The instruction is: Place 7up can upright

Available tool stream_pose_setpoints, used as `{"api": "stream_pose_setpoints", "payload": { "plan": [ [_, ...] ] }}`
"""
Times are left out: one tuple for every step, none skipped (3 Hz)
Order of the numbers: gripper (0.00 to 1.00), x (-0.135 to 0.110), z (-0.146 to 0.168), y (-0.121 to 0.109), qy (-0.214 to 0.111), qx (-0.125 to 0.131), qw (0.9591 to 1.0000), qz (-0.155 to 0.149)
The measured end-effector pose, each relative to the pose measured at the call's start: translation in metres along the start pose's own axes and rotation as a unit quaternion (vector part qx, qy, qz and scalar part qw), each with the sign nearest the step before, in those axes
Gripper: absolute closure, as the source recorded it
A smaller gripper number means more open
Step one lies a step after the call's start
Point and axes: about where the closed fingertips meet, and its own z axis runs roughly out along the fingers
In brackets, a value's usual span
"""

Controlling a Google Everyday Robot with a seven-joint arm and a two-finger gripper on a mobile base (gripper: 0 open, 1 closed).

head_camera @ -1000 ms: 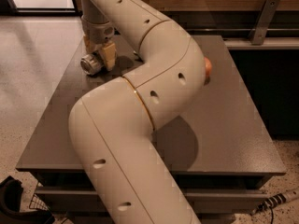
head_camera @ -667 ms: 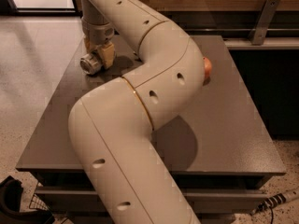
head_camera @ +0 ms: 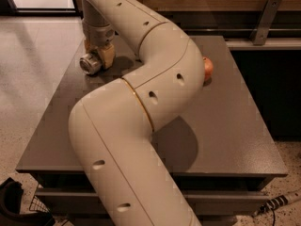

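The 7up can (head_camera: 90, 63) is a silvery can lying tilted on its side near the far left of the dark grey table (head_camera: 225, 126), its round end facing the camera. My gripper (head_camera: 99, 56) reaches down from the big beige arm and its tan fingers (head_camera: 107, 55) sit around the can, shut on it. The can rests at or just above the table top.
An orange-red round fruit (head_camera: 207, 68) sits on the table at the right, partly hidden behind the arm's elbow. The arm (head_camera: 141, 107) covers the table's middle. A wooden wall and a metal bracket (head_camera: 263, 18) stand behind. Dark objects lie on the floor at bottom left.
The gripper and the can have barely moved; the can sits slightly more tilted toward the camera.
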Motion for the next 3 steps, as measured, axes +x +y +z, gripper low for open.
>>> {"api": "stream_pose_setpoints", "payload": {
  "plan": [
    [1.0,0.0,0.0,0.0,0.0,0.0,1.0,0.0],
    [1.0,-0.007,-0.005,-0.005,-0.006,-0.004,0.9999,-0.01],
    [1.0,-0.023,-0.023,-0.018,-0.02,-0.02,0.9994,-0.02]
  ]
}}
